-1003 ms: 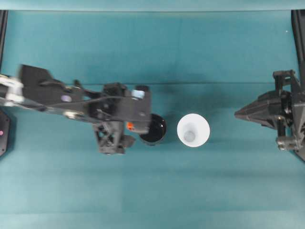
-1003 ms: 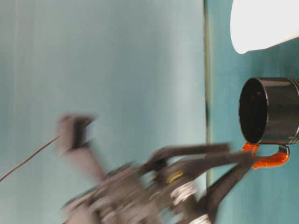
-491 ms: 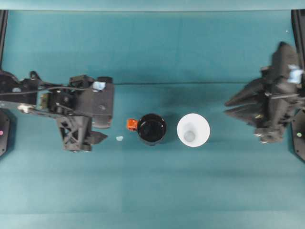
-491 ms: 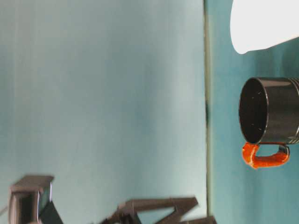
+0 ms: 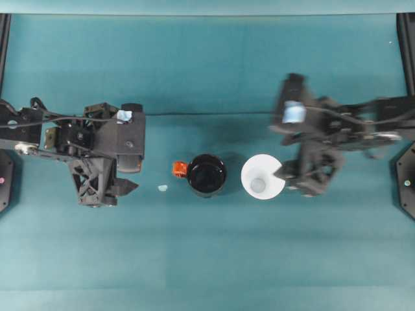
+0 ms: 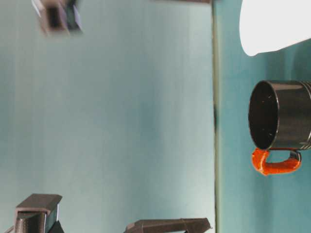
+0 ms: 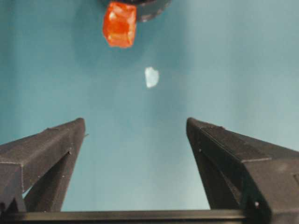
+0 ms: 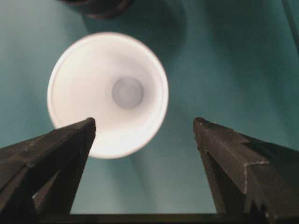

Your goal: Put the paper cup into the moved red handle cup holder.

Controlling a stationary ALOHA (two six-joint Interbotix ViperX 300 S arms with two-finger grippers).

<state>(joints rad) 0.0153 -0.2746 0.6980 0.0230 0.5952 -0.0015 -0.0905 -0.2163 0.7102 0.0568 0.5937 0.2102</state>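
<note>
Teal table (image 5: 207,259), paper cup (image 5: 262,177) upright, right claw (image 8: 145,128) spread wide nearby

We see a flat teal table surface (image 5: 214,259) crossed by a faint seam toward 12 o'clock; a plain pale blue-green wall (image 6: 121,121) rises behind. Lighting is soft and even.

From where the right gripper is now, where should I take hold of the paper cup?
Grip the cup across its upper wall just under the rim, coming from its right, away from the holder. It stands upright, mouth up, tapering downward, and the open right gripper already sits at that edge, with clear mat on that side.
</note>
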